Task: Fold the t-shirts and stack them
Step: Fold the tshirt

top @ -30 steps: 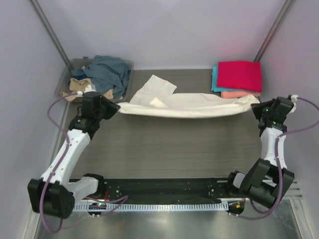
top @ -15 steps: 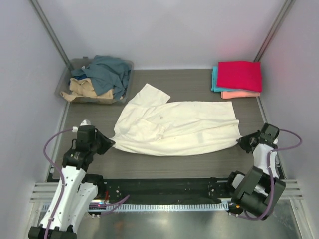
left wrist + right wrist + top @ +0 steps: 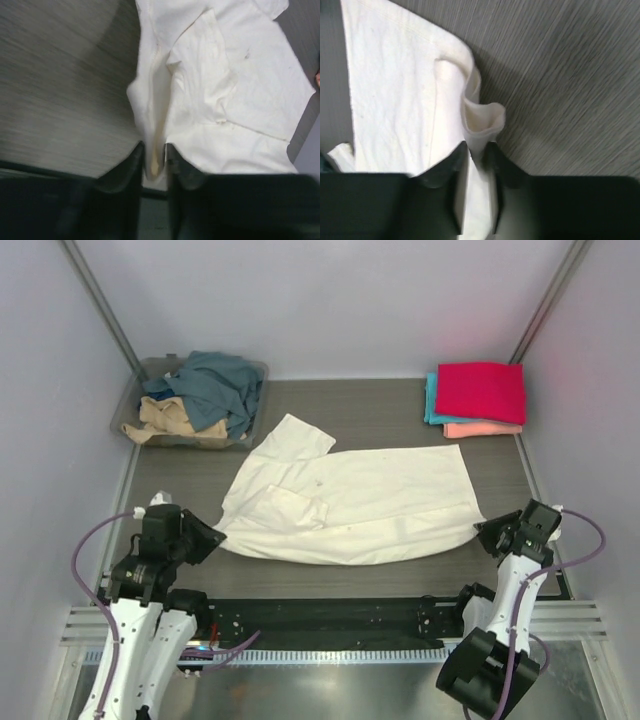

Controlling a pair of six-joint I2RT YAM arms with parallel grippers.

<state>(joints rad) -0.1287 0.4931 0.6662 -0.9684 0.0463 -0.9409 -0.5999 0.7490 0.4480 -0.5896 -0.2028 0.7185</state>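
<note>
A large cream t-shirt (image 3: 350,502) lies spread across the middle of the table. My left gripper (image 3: 207,536) is slightly open and opening around its near left edge, and the pinched cloth shows between the fingers in the left wrist view (image 3: 154,159). My right gripper (image 3: 490,530) is slightly open and opening around its near right corner, where a bunched fold (image 3: 480,131) stands up between the fingers. A folded stack sits at the back right, with a magenta-red shirt (image 3: 481,391) on top of a teal one (image 3: 431,400) and a salmon-pink one (image 3: 482,429).
A clear plastic bin (image 3: 135,390) at the back left holds a crumpled slate-blue shirt (image 3: 216,385) and a tan one (image 3: 168,417). A black rail (image 3: 330,618) runs along the near edge. Grey walls close in on both sides.
Both grippers pulled the cream shirt from the back of the table toward the near edge. It went from a stretched, hanging band to lying spread flat.
</note>
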